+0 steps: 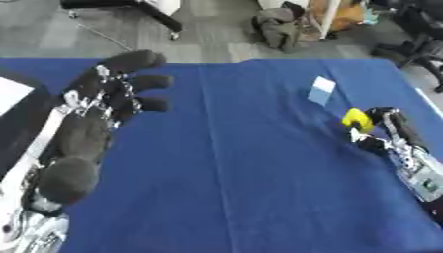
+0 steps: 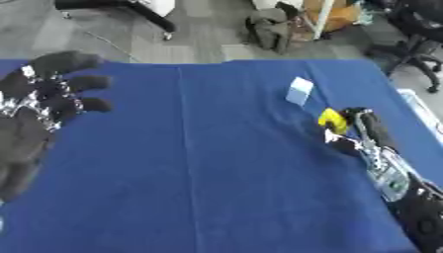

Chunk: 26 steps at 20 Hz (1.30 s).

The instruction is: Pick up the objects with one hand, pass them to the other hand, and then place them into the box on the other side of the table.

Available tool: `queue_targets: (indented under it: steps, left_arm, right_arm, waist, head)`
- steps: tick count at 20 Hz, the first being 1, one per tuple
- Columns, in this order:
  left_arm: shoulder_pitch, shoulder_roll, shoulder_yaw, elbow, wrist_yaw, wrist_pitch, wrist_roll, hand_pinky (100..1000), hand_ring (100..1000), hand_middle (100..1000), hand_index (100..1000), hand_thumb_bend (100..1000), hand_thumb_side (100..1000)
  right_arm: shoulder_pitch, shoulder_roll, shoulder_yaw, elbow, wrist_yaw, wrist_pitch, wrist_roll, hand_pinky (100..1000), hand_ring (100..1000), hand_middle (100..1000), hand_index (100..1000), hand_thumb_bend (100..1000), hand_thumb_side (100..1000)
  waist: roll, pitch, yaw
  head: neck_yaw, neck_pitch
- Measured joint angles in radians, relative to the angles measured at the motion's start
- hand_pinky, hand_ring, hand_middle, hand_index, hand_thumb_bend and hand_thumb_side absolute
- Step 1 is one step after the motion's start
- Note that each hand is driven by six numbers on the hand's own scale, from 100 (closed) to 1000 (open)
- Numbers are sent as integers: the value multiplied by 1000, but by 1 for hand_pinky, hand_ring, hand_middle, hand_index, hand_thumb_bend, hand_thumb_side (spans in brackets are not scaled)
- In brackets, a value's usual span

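A small yellow object (image 1: pixel 356 120) sits at the right side of the blue table (image 1: pixel 242 163), and my right hand (image 1: pixel 391 129) is curled round it from the right. A pale blue cube (image 1: pixel 321 90) lies on the cloth a little farther back. My left hand (image 1: pixel 95 123) hovers over the table's left part with its fingers spread and straight, holding nothing. The small box shows clearly in both views.
A dark shape with a white sheet (image 1: pixel 13 94) lies at the far left edge. Beyond the table's back edge are a grey floor, chair legs (image 1: pixel 164 20) and a heap of bags (image 1: pixel 281 27). A black office chair (image 2: pixel 415 44) stands at the back right.
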Motion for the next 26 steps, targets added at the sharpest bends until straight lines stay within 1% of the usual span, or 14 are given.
queue_targets:
  steps: [3,6,9,11,13,16,19,21,24,26]
  left_arm:
    - [33,1,-7,0,-27,34,18,748,822,833,860,907,691]
    - [65,10,-18,0,-58,83,39,747,823,835,855,899,692]
    - [83,10,-32,1,-81,133,58,745,825,837,850,901,683]
    - [83,8,-45,9,-92,157,64,745,827,839,848,905,677]
    - [79,5,-60,26,-104,170,65,745,830,842,844,914,661]
    - [58,-19,-87,49,-118,181,58,752,836,847,842,921,638]
    - [31,-55,-112,65,-123,186,52,750,840,849,841,920,620]
    - [14,-79,-123,70,-124,188,51,746,842,851,840,918,607]
    - [-4,-116,-134,70,-115,192,56,743,843,852,836,914,600]
    - [-10,-134,-138,70,-111,198,62,749,849,858,839,890,596]
  right_arm:
    - [5,20,-5,-146,-54,-14,14,653,641,412,458,100,470]
    - [2,51,-1,-322,-114,-12,41,656,639,410,457,100,470]
    - [-12,86,25,-507,-172,-1,86,659,638,407,456,100,470]
    - [-22,115,53,-623,-218,10,125,660,638,407,456,100,470]
    - [-38,143,86,-708,-267,16,171,661,639,407,457,100,470]
    - [-68,185,140,-761,-342,-6,249,661,641,408,458,100,470]
    - [-78,223,186,-775,-409,-23,325,661,643,410,460,100,470]
    - [-79,242,210,-777,-442,-22,369,660,645,412,461,100,470]
    - [-75,262,243,-778,-477,-16,426,660,647,414,463,100,470]
    - [-73,270,260,-778,-489,-14,458,660,649,415,464,100,470]
  waist:
    - [3,-6,-20]
    - [7,-8,-38]
    - [6,-10,-51]
    - [7,-10,-58]
    - [7,-13,-65]
    - [7,-19,-73]
    - [5,-28,-83]
    - [5,-37,-88]
    - [0,-46,-92]
    - [-4,-49,-93]
  head:
    - [32,8]
    - [78,9]
    - [132,9]
    - [173,7]
    - [212,7]
    - [264,5]
    - [296,3]
    - [307,3]
    - [312,8]
    - [312,13]
